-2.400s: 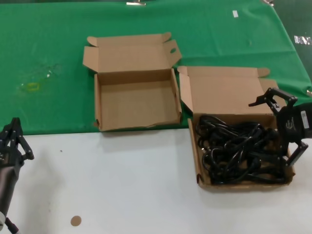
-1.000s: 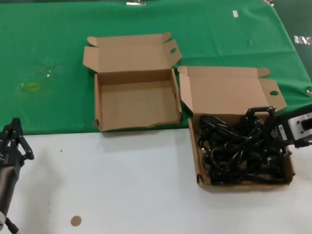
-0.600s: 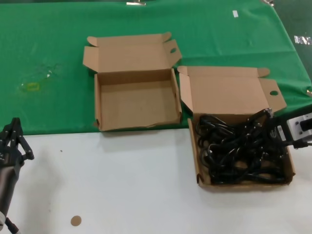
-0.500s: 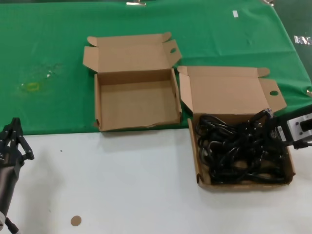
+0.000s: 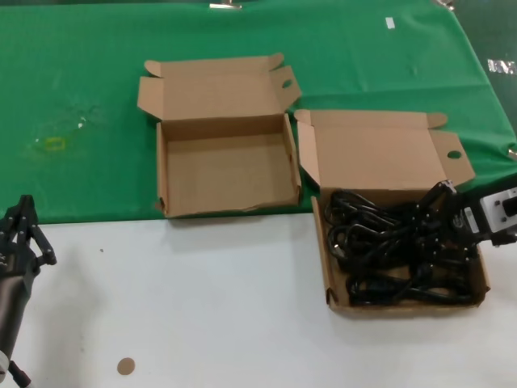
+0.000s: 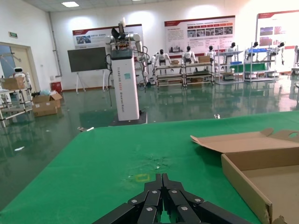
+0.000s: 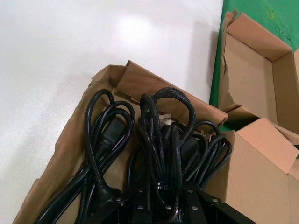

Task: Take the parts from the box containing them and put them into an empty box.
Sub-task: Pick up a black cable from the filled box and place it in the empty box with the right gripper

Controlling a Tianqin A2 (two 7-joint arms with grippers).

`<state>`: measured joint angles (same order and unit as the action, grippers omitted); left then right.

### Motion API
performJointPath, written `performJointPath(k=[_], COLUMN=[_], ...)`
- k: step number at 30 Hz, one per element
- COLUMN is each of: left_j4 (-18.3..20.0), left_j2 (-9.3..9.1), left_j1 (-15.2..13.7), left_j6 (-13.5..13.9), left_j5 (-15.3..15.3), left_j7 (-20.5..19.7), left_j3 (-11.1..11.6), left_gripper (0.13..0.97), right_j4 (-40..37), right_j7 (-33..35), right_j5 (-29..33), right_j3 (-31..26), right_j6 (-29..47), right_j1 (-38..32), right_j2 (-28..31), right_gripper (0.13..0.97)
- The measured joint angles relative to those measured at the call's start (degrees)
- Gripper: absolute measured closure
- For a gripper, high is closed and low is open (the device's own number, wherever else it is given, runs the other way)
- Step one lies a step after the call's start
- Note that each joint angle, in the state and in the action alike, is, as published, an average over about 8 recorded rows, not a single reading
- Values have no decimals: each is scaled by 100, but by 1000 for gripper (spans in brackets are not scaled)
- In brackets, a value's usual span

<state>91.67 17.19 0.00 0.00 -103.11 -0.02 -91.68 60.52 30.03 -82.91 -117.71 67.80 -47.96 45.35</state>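
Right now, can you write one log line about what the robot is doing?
phase: grasping | right gripper: closing on cables in full box | left gripper: idle, near table edge | empty box: nothing inside

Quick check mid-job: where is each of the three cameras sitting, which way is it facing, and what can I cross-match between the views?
Head view: on the robot's head, looking forward and down at both boxes; left gripper parked low at the left, right gripper in the cable box.
Left wrist view: on the parked left arm, facing level across the green cloth into a hall; its own fingers show.
Right wrist view: on the right arm, looking down into the cables; its fingers are closing on a bundle.
Shared: the empty box appears in all three.
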Motion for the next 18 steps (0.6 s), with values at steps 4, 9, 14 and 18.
performJointPath(k=[4,9,14,18], left_j4=[0,0,0,0], left_j2=[0,0,0,0], left_j1=[0,0,0,0], left_j6=[0,0,0,0], left_j5=[0,0,0,0], left_j7=[0,0,0,0], left_j3=[0,0,0,0], left_gripper=[945,945,945,945], right_j4=[128,259,384,491], right_j7=[-128,-259,-389,-510], right_j5=[-5,-10,-13,-11], right_j3=[11,32,58,80], right_j6=[53,100,145,178], right_j1=[11,-1,-41,-101], right_j2=[59,116,168,196], right_gripper=[849,851,852,852])
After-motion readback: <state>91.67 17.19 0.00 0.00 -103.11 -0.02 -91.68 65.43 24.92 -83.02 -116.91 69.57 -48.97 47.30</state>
